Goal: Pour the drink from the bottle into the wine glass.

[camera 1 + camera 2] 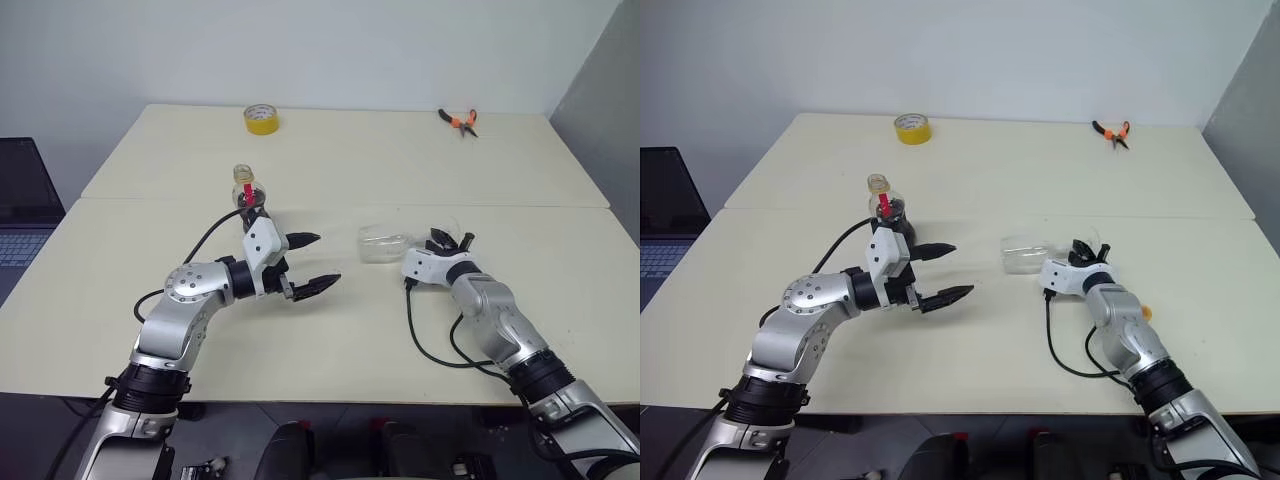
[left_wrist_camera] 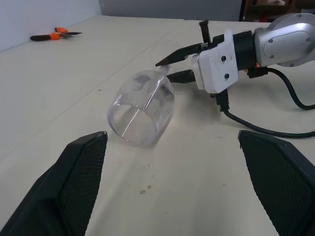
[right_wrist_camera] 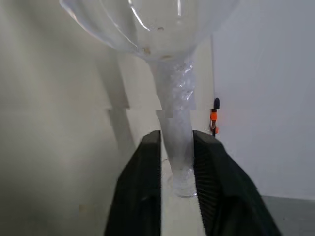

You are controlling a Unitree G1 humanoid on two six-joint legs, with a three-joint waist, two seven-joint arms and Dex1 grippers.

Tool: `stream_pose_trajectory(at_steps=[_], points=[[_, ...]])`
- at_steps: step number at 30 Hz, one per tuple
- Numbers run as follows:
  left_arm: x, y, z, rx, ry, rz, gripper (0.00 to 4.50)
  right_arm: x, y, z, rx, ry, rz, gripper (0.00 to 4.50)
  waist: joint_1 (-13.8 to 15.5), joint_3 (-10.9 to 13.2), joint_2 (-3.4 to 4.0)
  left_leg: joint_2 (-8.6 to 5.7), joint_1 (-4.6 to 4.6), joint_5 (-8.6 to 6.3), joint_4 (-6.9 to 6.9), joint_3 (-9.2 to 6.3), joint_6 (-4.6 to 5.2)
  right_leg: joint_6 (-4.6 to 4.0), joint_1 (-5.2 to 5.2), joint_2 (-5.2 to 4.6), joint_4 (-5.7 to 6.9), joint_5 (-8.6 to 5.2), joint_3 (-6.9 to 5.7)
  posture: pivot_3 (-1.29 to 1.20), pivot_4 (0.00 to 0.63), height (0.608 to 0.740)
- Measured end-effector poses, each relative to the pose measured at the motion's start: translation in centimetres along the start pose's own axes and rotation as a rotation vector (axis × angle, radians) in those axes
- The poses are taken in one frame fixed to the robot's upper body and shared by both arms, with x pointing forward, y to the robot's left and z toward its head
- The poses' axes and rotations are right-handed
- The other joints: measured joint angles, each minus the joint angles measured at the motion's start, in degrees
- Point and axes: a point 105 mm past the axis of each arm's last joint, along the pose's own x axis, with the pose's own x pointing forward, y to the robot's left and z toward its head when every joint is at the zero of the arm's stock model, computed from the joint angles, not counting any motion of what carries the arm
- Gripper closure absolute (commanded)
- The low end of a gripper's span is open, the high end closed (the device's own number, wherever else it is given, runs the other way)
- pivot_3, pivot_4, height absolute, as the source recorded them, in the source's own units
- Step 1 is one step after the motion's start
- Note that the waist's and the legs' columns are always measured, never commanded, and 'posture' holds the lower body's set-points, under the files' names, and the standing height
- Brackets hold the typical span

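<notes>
We see the right gripper (image 3: 176,147) clamped on the stem of the wine glass (image 2: 142,106), which lies on its side on the table (image 1: 330,340) with its open mouth turned toward the left arm. The left gripper (image 1: 311,262) hovers above the tabletop with its fingers spread wide and nothing between them, a stretch of bare table separating it from the glass. Just behind the left gripper stands the bottle (image 1: 246,196), upright, uncapped, with the dark drink (image 1: 895,209) low in its body. Far back, near the table's rear edge, lie a yellow tape roll (image 1: 261,118) and orange-handled pliers (image 1: 459,121), well apart from both arms.
</notes>
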Motion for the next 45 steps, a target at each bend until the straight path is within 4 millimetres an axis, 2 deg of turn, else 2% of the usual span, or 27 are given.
stream_pose_trajectory(at_steps=[7,12,15,18,21,24,27,29,34,37,41,44,45], points=[[-0.4,0.5,-0.7,-0.014,0.013,0.053,0.0,0.0,-0.7,-0.4,0.02,0.002,-0.022,4.37,-0.12,0.0,0.0,0.0,0.0,0.0,0.0,0.01,0.0,-0.01,-0.04,0.0,0.06,-0.01,0.03,0.0,0.15,0.74],[-1.8,1.8,-0.4,-0.011,-0.018,0.138,0.0,-0.6,-2.7,0.9,0.151,-0.057,-0.093,4.37,-0.46,0.01,0.01,0.02,-0.02,0.0,-0.01,0.01,0.0,-0.02,-0.07,0.0,0.08,-0.01,0.02,0.0,0.15,0.74],[-2.8,1.9,-0.7,-0.049,-0.024,0.141,0.0,-0.8,-3.5,3.0,0.357,-0.135,-0.123,4.37,-0.61,0.01,0.01,0.04,-0.01,0.0,-0.03,-0.01,0.0,-0.05,-0.08,0.0,0.12,-0.03,0.0,0.0,0.15,0.74],[-4.1,1.7,-0.4,-0.105,-0.01,0.105,0.0,-0.9,-3.1,6.4,0.707,-0.304,-0.062,4.37,-0.91,0.07,-0.05,0.08,0.0,-0.01,-0.07,-0.06,0.01,-0.08,-0.07,0.04,0.16,-0.05,-0.03,0.0,0.15,0.74],[-4.7,1.4,0.7,-0.11,-0.016,0.071,0.0,-0.7,-1.5,9.3,0.968,-0.428,0.041,4.37,-0.83,0.07,-0.06,0.06,0.02,-0.01,-0.04,-0.08,0.01,-0.09,-0.04,0.02,0.16,-0.05,-0.06,0.0,0.15,0.74],[-5.3,1.1,1.4,-0.113,-0.01,0.048,0.0,-0.3,0.3,10.5,1.129,-0.481,0.127,4.37,-0.54,0.09,-0.04,0.0,0.01,-0.01,-0.01,-0.08,0.01,-0.09,-0.02,-0.05,0.13,-0.05,-0.06,0.0,0.15,0.74],[-5.6,1.0,1.8,-0.128,-0.013,0.045,0.0,0.4,1.1,11.3,1.188,-0.528,0.168,4.37,-0.64,0.1,-0.04,0.0,0.03,-0.01,0.0,-0.07,0.01,-0.09,-0.05,-0.03,0.17,-0.05,-0.06,0.0,0.15,0.74],[-5.7,1.0,2.0,-0.127,-0.015,0.043,0.0,1.0,0.9,11.8,1.208,-0.565,0.167,4.37,-0.82,0.12,-0.02,0.04,0.07,0.0,-0.03,-0.06,0.01,-0.13,-0.07,0.0,0.24,-0.08,-0.05,0.0,0.15,0.74],[-5.8,1.1,2.5,-0.122,-0.023,0.057,0.0,2.4,0.0,11.7,1.206,-0.595,0.123,4.37,-0.88,0.12,-0.02,0.05,0.07,0.0,-0.04,-0.05,-0.01,-0.17,-0.09,0.01,0.28,-0.1,-0.05,0.0,0.15,0.74],[-5.8,1.1,2.7,-0.113,-0.024,0.062,0.0,3.1,0.7,11.3,1.196,-0.57,0.141,4.37,-0.85,0.12,-0.02,0.04,0.07,0.01,-0.03,-0.05,-0.02,-0.17,-0.08,0.0,0.27,-0.1,-0.04,0.0,0.15,0.74],[-5.6,0.9,3.1,-0.097,-0.029,0.068,0.0,2.9,2.4,10.6,1.166,-0.546,0.19,4.37,-0.8,0.12,-0.02,0.04,0.06,0.01,-0.03,-0.04,-0.02,-0.17,-0.07,-0.01,0.26,-0.1,-0.04,0.0,0.15,0.74],[-5.6,0.9,3.0,-0.099,-0.029,0.069,0.0,2.4,2.8,10.4,1.158,-0.561,0.197,4.37,-0.83,0.12,-0.01,0.05,0.09,0.0,-0.04,-0.04,-0.01,-0.17,-0.07,-0.01,0.29,-0.1,-0.03,0.0,0.15,0.74],[-5.6,0.9,3.0,-0.099,-0.028,0.069,0.0,2.3,2.9,10.3,1.159,-0.563,0.199,4.02,-0.83,0.12,-0.01,0.05,0.09,0.0,-0.04,-0.04,-0.01,-0.18,-0.07,-0.01,0.3,-0.1,-0.04,0.0,0.15,0.74]])
